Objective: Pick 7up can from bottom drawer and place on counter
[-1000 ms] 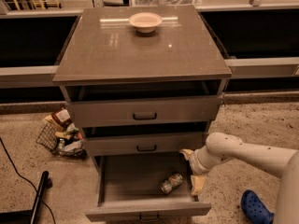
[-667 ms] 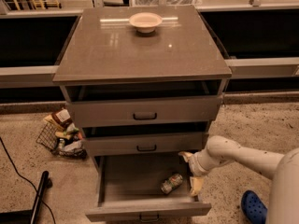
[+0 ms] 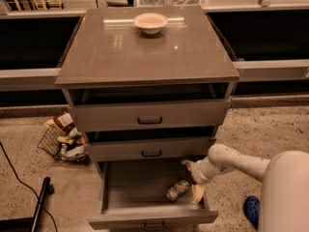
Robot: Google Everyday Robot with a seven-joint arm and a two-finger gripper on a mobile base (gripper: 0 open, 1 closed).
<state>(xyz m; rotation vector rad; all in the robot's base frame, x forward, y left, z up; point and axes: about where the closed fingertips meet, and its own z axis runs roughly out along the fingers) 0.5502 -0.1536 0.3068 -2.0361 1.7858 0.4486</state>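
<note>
The 7up can [image 3: 177,189] lies on its side in the right front part of the open bottom drawer [image 3: 145,218]. My gripper [image 3: 193,179] reaches into the drawer from the right, just right of the can, with one yellowish finger [image 3: 197,194] beside the can and the other finger [image 3: 187,164] further back. The fingers stand spread apart and hold nothing. The counter [image 3: 116,52] is the glossy grey-brown top of the cabinet, above the three drawers.
A pale bowl [image 3: 150,22] sits at the back middle of the counter. The two upper drawers are slightly pulled out. A wire basket of packets [image 3: 63,140] sits on the floor at left with a dark cable [image 3: 19,178], and a blue shoe [image 3: 251,210] at right.
My arm has shifted slightly to the left, bringing the gripper closer to the can. The can has not moved.
</note>
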